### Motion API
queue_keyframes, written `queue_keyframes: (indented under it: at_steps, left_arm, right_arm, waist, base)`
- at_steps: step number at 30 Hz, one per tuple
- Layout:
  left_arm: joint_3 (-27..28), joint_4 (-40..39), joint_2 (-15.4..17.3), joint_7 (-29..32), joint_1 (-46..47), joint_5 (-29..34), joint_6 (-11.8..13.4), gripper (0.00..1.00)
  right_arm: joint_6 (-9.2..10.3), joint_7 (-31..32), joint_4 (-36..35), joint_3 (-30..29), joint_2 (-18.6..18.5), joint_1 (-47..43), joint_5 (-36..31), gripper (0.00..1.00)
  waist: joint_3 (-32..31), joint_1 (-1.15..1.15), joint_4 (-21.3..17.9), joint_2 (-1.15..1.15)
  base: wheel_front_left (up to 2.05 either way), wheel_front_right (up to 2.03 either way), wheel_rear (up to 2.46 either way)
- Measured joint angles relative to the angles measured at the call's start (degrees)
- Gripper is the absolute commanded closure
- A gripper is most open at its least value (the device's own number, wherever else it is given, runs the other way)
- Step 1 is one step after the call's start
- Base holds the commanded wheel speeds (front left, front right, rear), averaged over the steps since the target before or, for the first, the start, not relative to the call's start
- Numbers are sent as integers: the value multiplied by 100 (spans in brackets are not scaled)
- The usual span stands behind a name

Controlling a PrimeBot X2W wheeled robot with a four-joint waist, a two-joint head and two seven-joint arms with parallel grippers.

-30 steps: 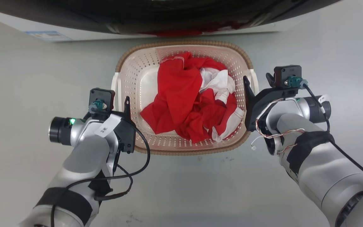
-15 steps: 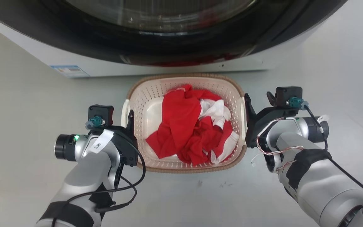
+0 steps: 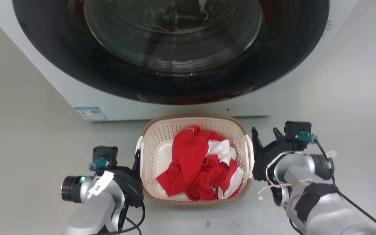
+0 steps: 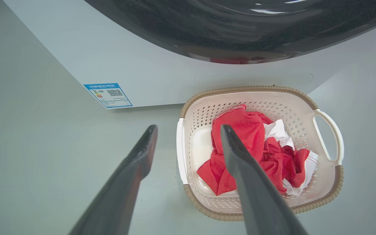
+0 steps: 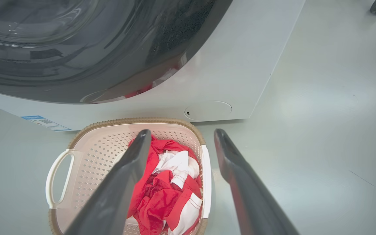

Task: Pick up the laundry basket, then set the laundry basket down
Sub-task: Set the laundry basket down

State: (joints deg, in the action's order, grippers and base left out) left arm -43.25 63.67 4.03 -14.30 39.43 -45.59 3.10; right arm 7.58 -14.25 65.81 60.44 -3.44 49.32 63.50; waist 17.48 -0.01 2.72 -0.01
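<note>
The laundry basket [image 3: 191, 116], holding red and white clothes [image 3: 191, 156], sits on the floor [image 3: 28, 147] just before the washing machine [image 3: 175, 111]. The left gripper [image 4: 188, 128] and right gripper [image 5: 181, 132] hang at either side of it, fingers spread wide, gripping nothing.

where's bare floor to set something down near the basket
Wide bare floor lies left and right of the laundry basket, past the arms, plus a strip before its near rim. Crowded: the narrow gap between basket and washing machine, and beside each handle, by the left gripper and right gripper.

Bright, even light leaves faint shadows and glare on the washer door [image 3: 175, 42], all sharp.
</note>
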Motion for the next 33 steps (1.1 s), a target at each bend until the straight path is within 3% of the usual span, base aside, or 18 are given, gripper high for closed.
queue_keyframes:
  at_steps: [16,33]
  left_arm:
    - [590,-1471,425,0,-1376,410,290,0]
    - [1268,-3744,787,0,-3198,1374,402,0]
  right_arm:
    - [-1,-1,-869,-831,-200,-1257,-683,0]
    - [-1,-1,-2754,-2332,-535,-3152,-2163,0]
  waist:
    - [-1169,0,-47,0]
    - [-1891,0,-138,0]
  base:
    - [0,0,0]
    - [0,0,0]
